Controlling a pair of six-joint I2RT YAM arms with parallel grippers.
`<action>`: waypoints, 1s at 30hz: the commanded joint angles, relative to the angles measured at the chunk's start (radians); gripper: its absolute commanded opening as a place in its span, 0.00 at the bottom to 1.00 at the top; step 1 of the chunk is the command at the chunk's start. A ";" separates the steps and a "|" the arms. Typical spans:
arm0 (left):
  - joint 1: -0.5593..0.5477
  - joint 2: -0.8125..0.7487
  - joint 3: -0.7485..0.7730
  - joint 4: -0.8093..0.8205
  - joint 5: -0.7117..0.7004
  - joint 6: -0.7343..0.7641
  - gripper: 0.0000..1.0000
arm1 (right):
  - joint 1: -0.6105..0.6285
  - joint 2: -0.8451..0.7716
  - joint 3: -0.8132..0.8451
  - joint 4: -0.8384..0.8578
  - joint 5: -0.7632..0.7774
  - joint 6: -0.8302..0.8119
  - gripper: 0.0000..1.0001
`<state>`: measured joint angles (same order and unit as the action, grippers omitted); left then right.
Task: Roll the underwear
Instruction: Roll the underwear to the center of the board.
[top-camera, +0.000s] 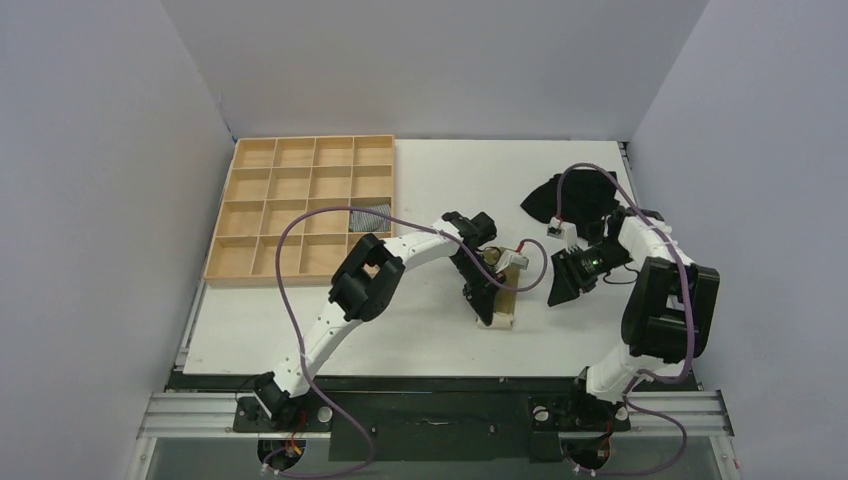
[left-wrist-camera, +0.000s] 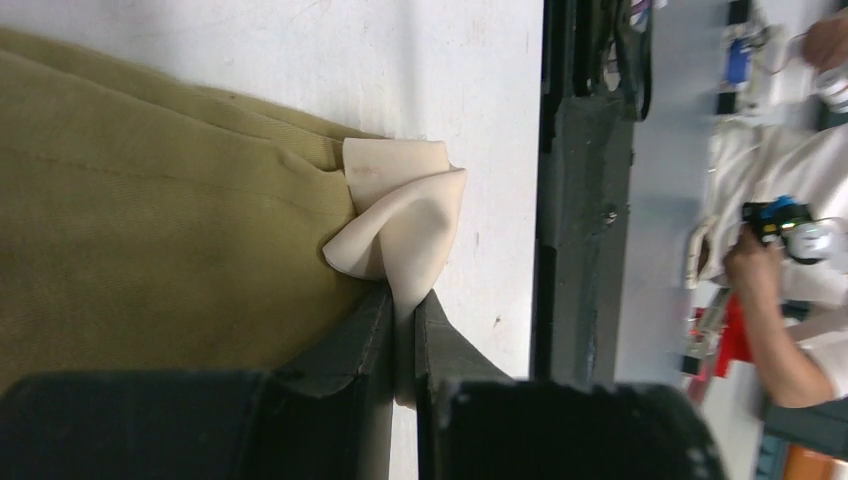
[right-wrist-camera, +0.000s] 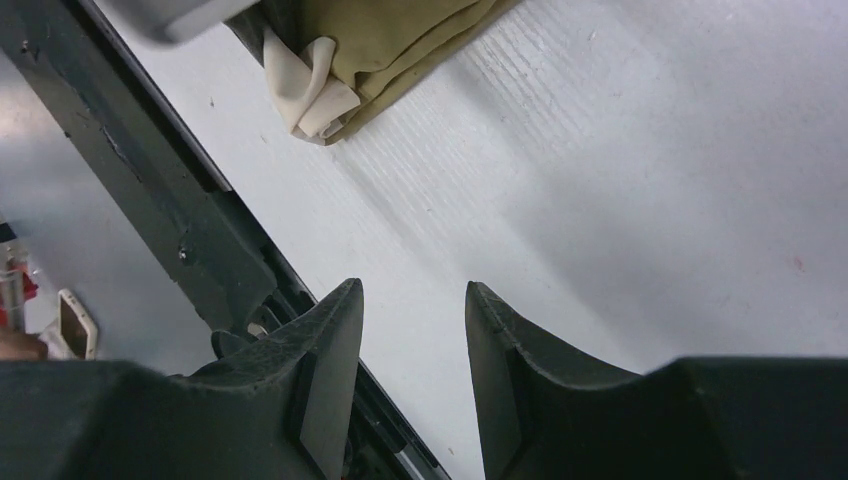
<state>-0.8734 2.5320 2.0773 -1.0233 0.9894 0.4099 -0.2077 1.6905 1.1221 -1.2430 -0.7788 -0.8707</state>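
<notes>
The underwear (top-camera: 503, 293) lies folded in a narrow olive-khaki strip at the table's middle, its cream-white panel at the near end. In the left wrist view the olive cloth (left-wrist-camera: 150, 240) fills the left side and the cream panel bunches up at its corner. My left gripper (left-wrist-camera: 404, 300) is shut on that cream panel, pinching a thin fold between its fingers. In the right wrist view the underwear (right-wrist-camera: 380, 50) shows at the top. My right gripper (right-wrist-camera: 410, 290) hangs open above bare table to the right of the garment (top-camera: 562, 287), nothing between its fingers.
A wooden tray (top-camera: 300, 205) of several compartments stands at the back left, with a small grey striped roll (top-camera: 369, 216) in one cell. A black garment (top-camera: 575, 195) lies at the back right. The table's dark front rail (left-wrist-camera: 580, 200) runs close to the underwear.
</notes>
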 joint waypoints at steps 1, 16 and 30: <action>0.024 0.087 0.046 -0.045 0.053 -0.073 0.00 | -0.015 -0.157 -0.076 0.133 -0.016 0.033 0.38; 0.057 0.241 0.201 -0.007 0.107 -0.360 0.00 | 0.215 -0.570 -0.296 0.332 0.264 0.156 0.41; 0.074 0.264 0.214 0.024 0.104 -0.476 0.00 | 0.772 -0.511 -0.361 0.550 0.641 0.265 0.47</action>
<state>-0.8158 2.7472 2.2787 -1.0565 1.2095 -0.0448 0.4721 1.1347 0.7719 -0.7788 -0.2649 -0.6323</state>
